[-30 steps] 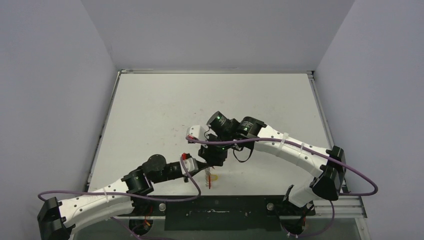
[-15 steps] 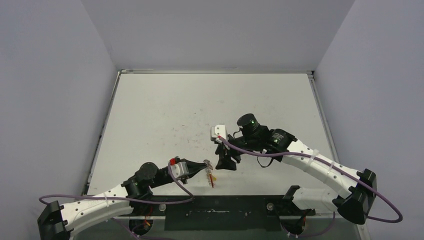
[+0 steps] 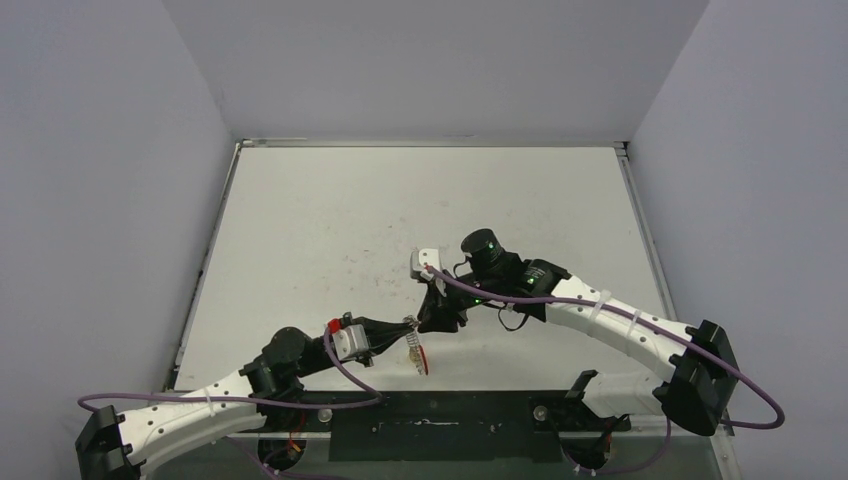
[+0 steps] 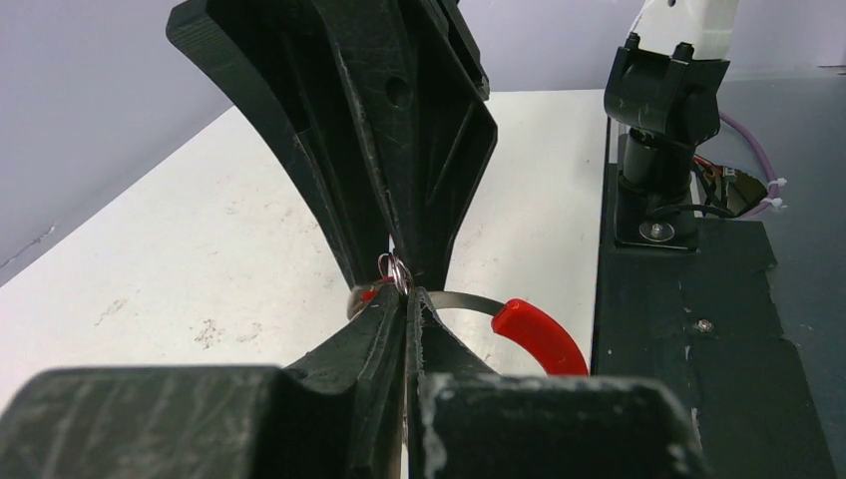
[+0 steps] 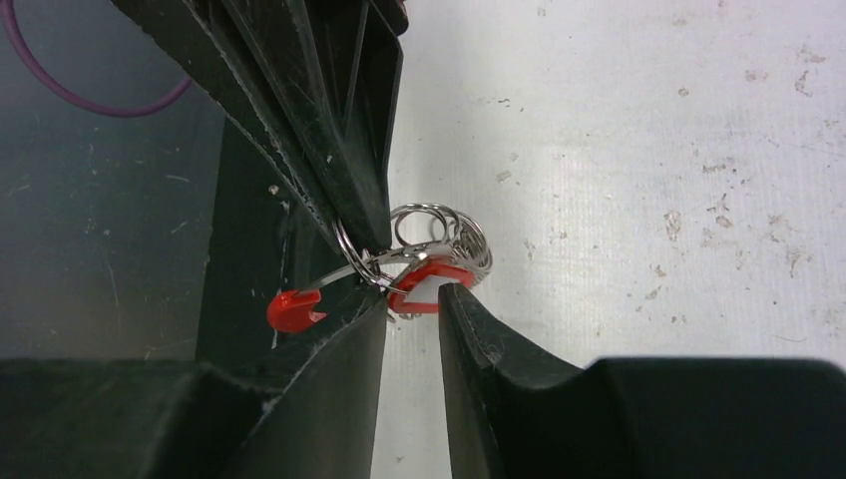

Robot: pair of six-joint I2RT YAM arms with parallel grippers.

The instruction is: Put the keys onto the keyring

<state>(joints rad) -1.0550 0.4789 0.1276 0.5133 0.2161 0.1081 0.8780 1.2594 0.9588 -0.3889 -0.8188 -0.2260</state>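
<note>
My left gripper (image 3: 403,326) (image 4: 409,294) is shut on the keyring's (image 3: 413,345) thin wire, holding it well above the table near the front edge. In the left wrist view the red sleeve (image 4: 529,334) curves off to the right of my fingers. In the right wrist view the silver coils (image 5: 454,235) bunch beside the left fingers (image 5: 309,130). The red-headed key (image 5: 417,287) hangs on the small rings there. My right gripper (image 3: 437,318) (image 5: 414,291) faces the left one tip to tip. Its jaws stand slightly apart, and the red key head lies right at their tips.
The black base plate (image 4: 698,299) runs along the table's near edge, right beside and below the keyring. The right arm's base post (image 4: 663,130) stands on it. Purple cables (image 3: 350,385) loop from both arms. The white table (image 3: 400,210) is scuffed and walled on three sides.
The left arm rose slightly with the keyring. The right arm pulled away to the right, then came back to the ring. Its jaws widened, then narrowed.
</note>
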